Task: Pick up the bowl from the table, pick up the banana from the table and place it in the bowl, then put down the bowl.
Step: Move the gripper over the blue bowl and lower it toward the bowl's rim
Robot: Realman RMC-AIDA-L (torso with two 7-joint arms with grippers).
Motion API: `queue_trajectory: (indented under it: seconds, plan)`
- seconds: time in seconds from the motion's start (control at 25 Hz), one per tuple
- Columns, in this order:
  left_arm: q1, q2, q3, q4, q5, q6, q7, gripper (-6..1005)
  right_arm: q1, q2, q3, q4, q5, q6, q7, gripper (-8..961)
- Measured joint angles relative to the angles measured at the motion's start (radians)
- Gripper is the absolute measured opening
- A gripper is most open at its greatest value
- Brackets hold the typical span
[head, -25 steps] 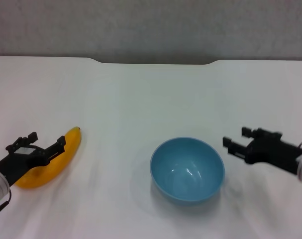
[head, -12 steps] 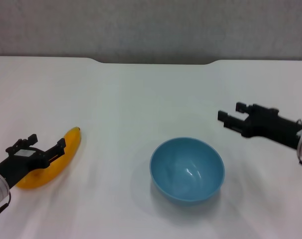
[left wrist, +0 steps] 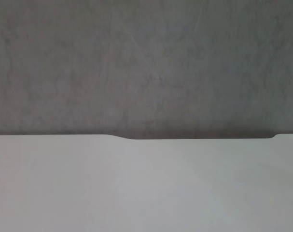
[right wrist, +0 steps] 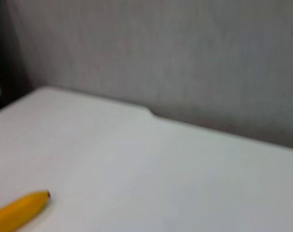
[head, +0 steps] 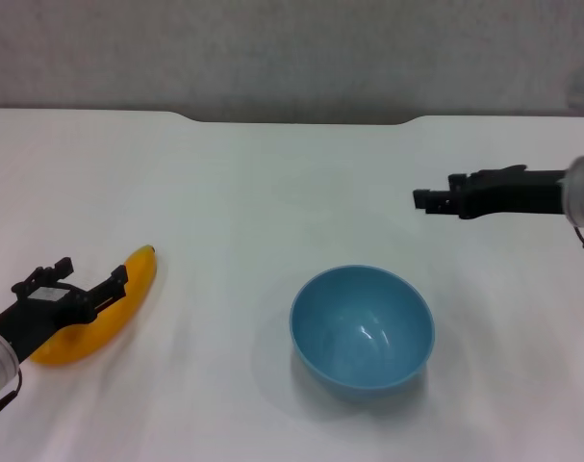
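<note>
One bowl (head: 363,327), one banana (head: 97,311) and two end effectors are on show above one white table (head: 272,192). In the head view the light blue bowl sits upright near the middle of the table, toward its near edge, with nothing in it. The banana lies at about 9 o'clock from the bowl, well apart from it, its dark stem tip pointing to the far side; the right wrist view catches its tip end (right wrist: 20,211). The left end effector (head: 80,287) hangs over the banana's near half, its fingers spread, one over the fruit and the other off to its left. The right end effector (head: 424,200) is at about 1 o'clock from the bowl, apart from it; its fingers are partly spread.
</note>
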Motion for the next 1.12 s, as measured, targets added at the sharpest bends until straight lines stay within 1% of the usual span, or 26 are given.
queue_trajectory:
  seconds: [0.12, 0.2, 0.28, 0.4, 0.6, 0.68, 0.88, 1.12]
  plan:
    - [-0.004, 0.0, 0.0, 0.0, 0.0, 0.0, -0.002, 902, 0.082, 0.004, 0.017, -0.037, -0.146, 0.049, 0.109, 665]
    - [-0.005, 0.0, 0.0, 0.0, 0.0, 0.0, -0.004, 902, 0.127, 0.01, 0.017, -0.061, -0.214, 0.075, 0.167, 666]
    - [-0.006, -0.001, 0.0, -0.002, 0.0, 0.0, -0.003, 902, 0.167, 0.014, 0.018, -0.086, -0.266, 0.107, 0.213, 666]
    - [-0.01, -0.001, 0.0, -0.003, 0.0, 0.0, -0.003, 902, 0.208, 0.019, 0.019, -0.114, -0.32, 0.158, 0.256, 666]
    - [-0.016, -0.001, 0.0, -0.004, 0.0, 0.0, -0.005, 903, 0.248, 0.025, 0.012, -0.198, -0.402, 0.177, 0.341, 665]
    - [-0.017, -0.001, 0.0, -0.004, 0.0, 0.0, -0.005, 903, 0.27, 0.026, 0.01, -0.255, -0.415, 0.171, 0.343, 665]
    - [-0.02, -0.003, 0.0, -0.004, 0.0, 0.0, -0.006, 902, 0.293, 0.034, 0.004, -0.342, -0.412, 0.123, 0.341, 665]
    - [-0.03, -0.003, 0.0, 0.0, 0.0, 0.0, -0.006, 902, 0.296, 0.036, -0.028, -0.393, -0.361, 0.078, 0.338, 666]
